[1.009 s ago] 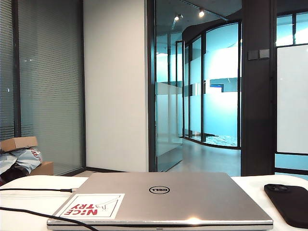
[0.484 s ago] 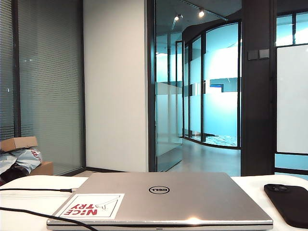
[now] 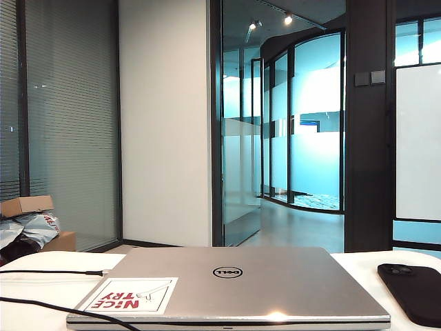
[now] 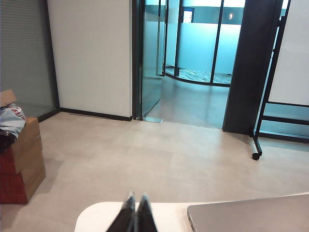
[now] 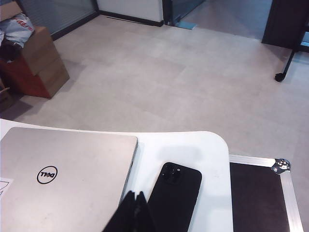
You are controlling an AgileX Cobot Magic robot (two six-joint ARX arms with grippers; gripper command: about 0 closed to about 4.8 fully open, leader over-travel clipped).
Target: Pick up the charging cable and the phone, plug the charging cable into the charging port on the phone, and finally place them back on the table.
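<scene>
no visible change in the exterior view against a second ago. flat matte-black phone (image 3: pixel 413 293) lying as before on the broad white table (image 3: pixel 34 286), at 3 o'clock of the closed silver laptop (image 3: pixel 234 283). thin black charging cable with pale metal tip (image 3: pixel 48 272) at 9 o'clock of the laptop, well apart from the phone, with a second dark cord (image 3: pixel 41 303) nearer to the camera. left gripper (image 4: pixel 135 215) pressed together and empty, over the table edge. right gripper (image 5: pixel 133 212) also pressed together and empty, high above the table. probably no pick-up begun yet; cable clearly not plugged in.
</scene>
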